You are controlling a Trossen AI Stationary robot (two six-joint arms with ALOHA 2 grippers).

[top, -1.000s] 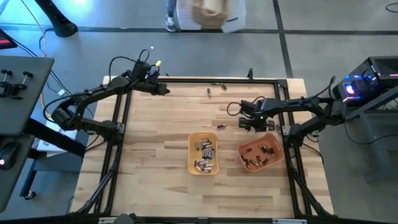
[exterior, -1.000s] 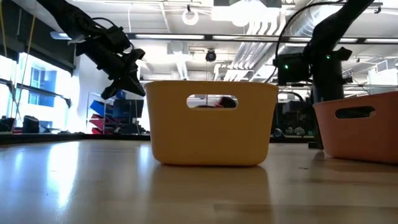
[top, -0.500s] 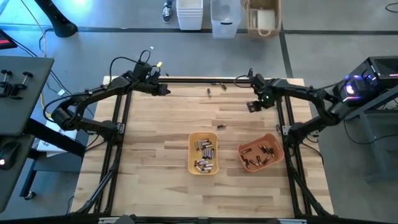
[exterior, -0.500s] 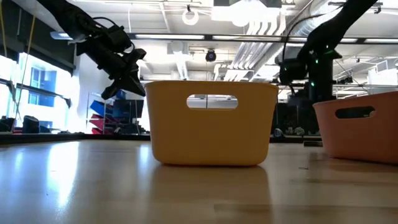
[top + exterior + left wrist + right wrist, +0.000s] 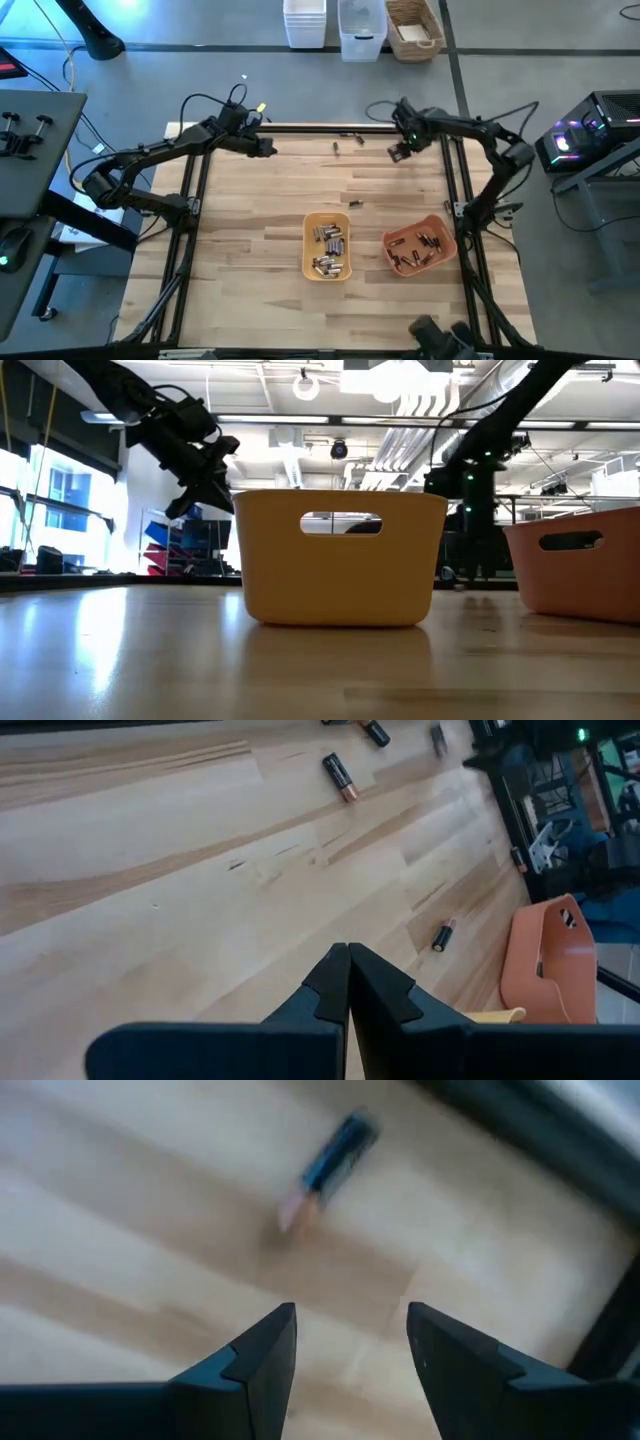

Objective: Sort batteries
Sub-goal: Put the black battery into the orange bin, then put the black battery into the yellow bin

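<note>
Loose batteries lie on the table near its far edge [image 5: 337, 147] [image 5: 359, 139] and one at mid-table [image 5: 354, 204]. More batteries lie in the yellow tray [image 5: 327, 246] and the orange tray [image 5: 420, 244]. My right gripper [image 5: 397, 150] hangs open over the far right of the table; its wrist view shows a dark, copper-tipped battery [image 5: 327, 1168] lying flat on the wood ahead of the open fingers [image 5: 345, 1332]. My left gripper [image 5: 270, 147] is shut, raised over the far left part of the table [image 5: 348, 982]; dark batteries [image 5: 340, 776] lie well ahead of it.
Black frame rails [image 5: 300, 128] run along the table's far edge and both sides. The two trays stand side by side in the near right half. Bare wood spreads across the table's left and middle. White bins and a basket [image 5: 410, 28] stand on the floor beyond.
My right gripper has swung from just above the orange tray toward the table's far edge, ending near the far right corner close to the loose batteries. My left gripper has kept still. The trays and batteries have not moved.
</note>
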